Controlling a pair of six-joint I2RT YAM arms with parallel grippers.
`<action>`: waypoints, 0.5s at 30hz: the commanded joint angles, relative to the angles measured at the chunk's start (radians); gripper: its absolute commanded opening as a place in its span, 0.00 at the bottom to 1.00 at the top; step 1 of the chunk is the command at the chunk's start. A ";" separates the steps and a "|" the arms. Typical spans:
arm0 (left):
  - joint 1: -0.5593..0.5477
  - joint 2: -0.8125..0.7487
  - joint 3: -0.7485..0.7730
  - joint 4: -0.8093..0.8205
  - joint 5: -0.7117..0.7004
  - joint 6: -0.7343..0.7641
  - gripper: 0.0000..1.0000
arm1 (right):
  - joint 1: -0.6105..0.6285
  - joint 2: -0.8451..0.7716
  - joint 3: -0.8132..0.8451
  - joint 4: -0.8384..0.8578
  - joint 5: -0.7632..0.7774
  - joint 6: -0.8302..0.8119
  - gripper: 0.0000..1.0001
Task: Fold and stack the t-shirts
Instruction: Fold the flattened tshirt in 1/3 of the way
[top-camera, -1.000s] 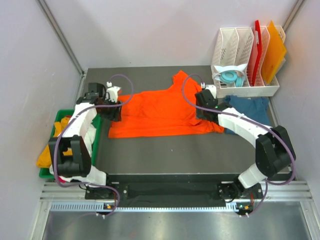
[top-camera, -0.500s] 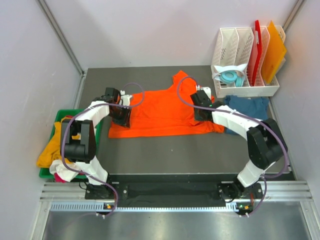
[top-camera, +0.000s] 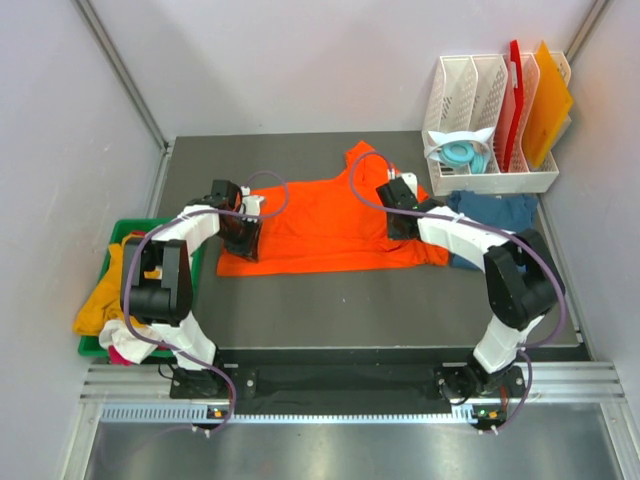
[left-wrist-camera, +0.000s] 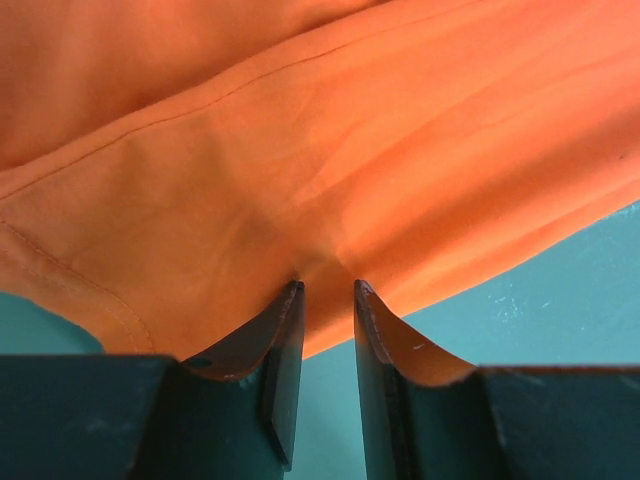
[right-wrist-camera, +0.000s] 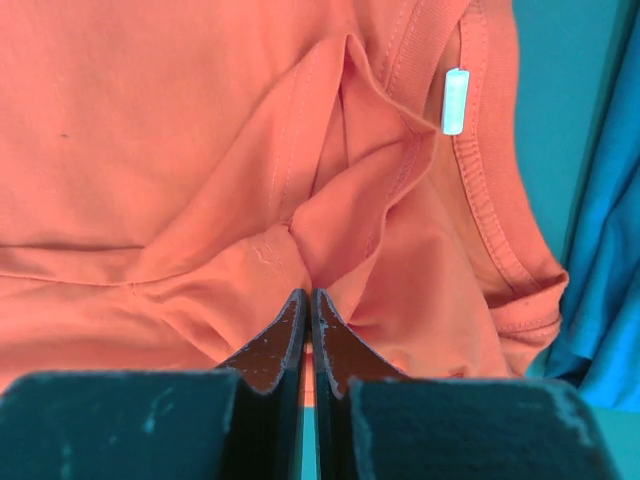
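The bright orange t-shirt (top-camera: 320, 222) lies spread flat across the middle of the dark table, collar to the right. My left gripper (top-camera: 245, 240) (left-wrist-camera: 326, 287) is at the shirt's left hem edge, its jaws narrowed onto a puckered bit of orange cloth (left-wrist-camera: 330, 180). At the shoulder beside the collar (right-wrist-camera: 480, 190), my right gripper (top-camera: 398, 222) (right-wrist-camera: 308, 294) is shut, with a raised fold of cloth gathered at its tips. A dark teal-blue t-shirt (top-camera: 497, 215) lies crumpled just right of the orange one, partly under the right arm.
A green bin (top-camera: 150, 228) at the table's left edge holds a yellow-orange shirt (top-camera: 98, 300) and a white one (top-camera: 125, 342). At the back right a white rack (top-camera: 500, 182) holds a red board (top-camera: 514, 100), an orange board (top-camera: 549, 105) and a light blue round item (top-camera: 462, 155).
The left gripper moved slightly right at the shirt's left edge and narrowed on the cloth. The right gripper shifted slightly back-left and shut on the fold by the collar.
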 joint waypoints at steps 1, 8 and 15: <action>-0.001 -0.030 -0.009 0.035 -0.017 0.002 0.31 | 0.003 -0.009 0.073 0.069 0.025 -0.020 0.00; -0.001 -0.041 -0.020 0.057 -0.043 -0.013 0.30 | -0.007 0.106 0.222 0.091 0.050 -0.069 0.00; -0.001 -0.055 -0.020 0.052 -0.055 -0.013 0.30 | -0.018 0.259 0.394 0.075 -0.001 -0.100 0.00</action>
